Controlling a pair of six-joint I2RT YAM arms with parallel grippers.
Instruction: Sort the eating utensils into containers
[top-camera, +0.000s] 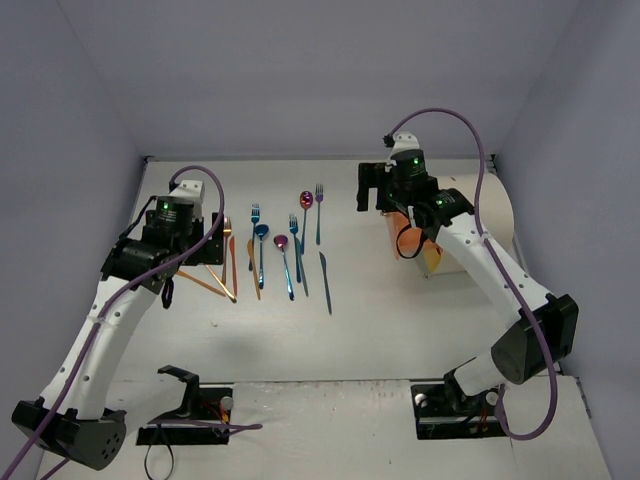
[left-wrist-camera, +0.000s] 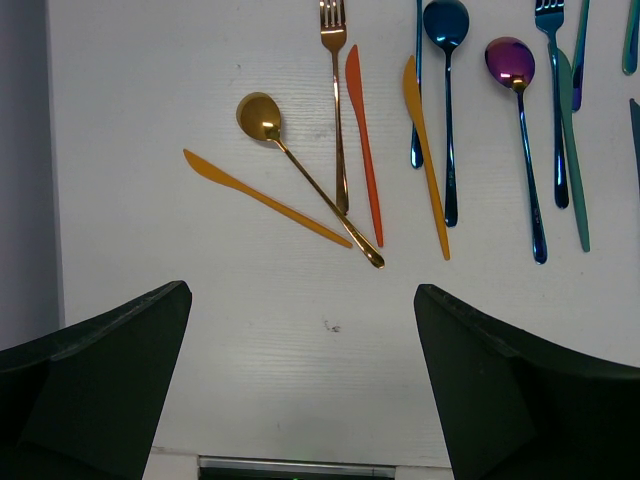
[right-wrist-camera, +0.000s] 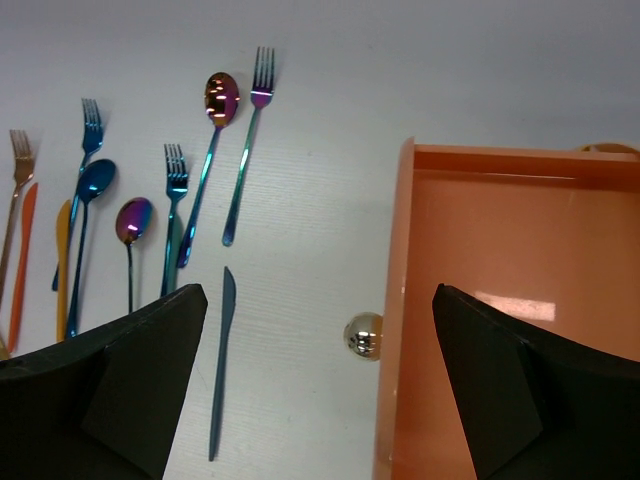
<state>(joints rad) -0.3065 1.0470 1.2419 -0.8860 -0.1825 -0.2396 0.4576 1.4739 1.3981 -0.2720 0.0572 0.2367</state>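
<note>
Left wrist view: the gold spoon (left-wrist-camera: 318, 190) lies flat on the table (left-wrist-camera: 140, 80), bowl far-left, handle running diagonally to the near-right. An orange knife (left-wrist-camera: 265, 198) lies just left of the spoon on a similar diagonal, and its handle end closes on the spoon's handle end. A gold fork (left-wrist-camera: 336, 100) and a second orange knife (left-wrist-camera: 362, 140) lie just right of the spoon's bowl, long axes front to back, near ends meeting the spoon's handle. Blue and purple pieces lie farther right of the spoon in parallel rows.

The left claw (left-wrist-camera: 300, 290) is spread wide and empty, on the near side of the spoon, with the spoon's handle end just ahead of the gap. This arm is judged the nearer one. The spoon's axis runs oblique to the closing line, so a wrist turn is likely needed.

The right claw (right-wrist-camera: 320, 295) is also spread and empty, well right of the spoon, over the front of the open orange drawer (right-wrist-camera: 480, 250) and its gold knob (right-wrist-camera: 362, 335). No utensil shows in the visible part of the drawer.
</note>
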